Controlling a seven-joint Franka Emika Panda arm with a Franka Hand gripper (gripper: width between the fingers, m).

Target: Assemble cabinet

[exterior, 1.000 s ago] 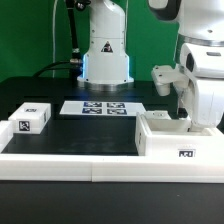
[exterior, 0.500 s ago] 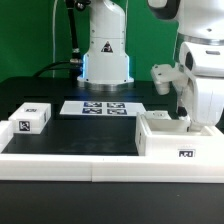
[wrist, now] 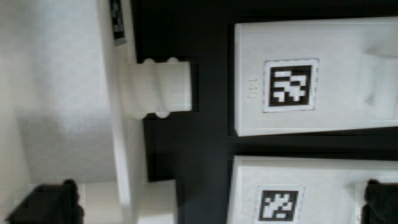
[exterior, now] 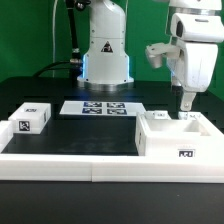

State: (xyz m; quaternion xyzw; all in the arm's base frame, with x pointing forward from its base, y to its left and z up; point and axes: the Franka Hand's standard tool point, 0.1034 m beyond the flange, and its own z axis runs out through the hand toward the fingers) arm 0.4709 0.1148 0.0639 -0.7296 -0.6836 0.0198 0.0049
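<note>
Black table [exterior: 70, 135] with a low white rim [exterior: 60, 165]. The white arm base [exterior: 105, 50] stands at the back, well off to the exterior view's left of the gripper [exterior: 186, 108].

The box [exterior: 165, 140] is the biggest white part. It is open on top, thick-walled and plain glossy plastic. It sits just in front of the gripper, at the front of the table against the rim. One square black-and-white tag [exterior: 185, 154] is on its front face. The inside is stepped or divided, but the detail is not clear.

The marker board [exterior: 100, 107] lies flat on the table, lower than the gripper and well to its exterior-view left.

The block [exterior: 30, 118] is small and white, with tags on its top and front. It is farthest from the gripper, past the marker board at the exterior view's left and close to the rim.

The gripper hangs upright with its tips pointing down, just behind the box. Whether the tips touch the box cannot be told. In the wrist view the two dark fingers [wrist: 45, 205] stand wide apart, jaws spread. Between them are a white wall with a stubby round knob [wrist: 160, 85] sticking out sideways and two white tagged panels [wrist: 294, 85], with dark gaps around them. Which parts these panels are cannot be told.
</note>
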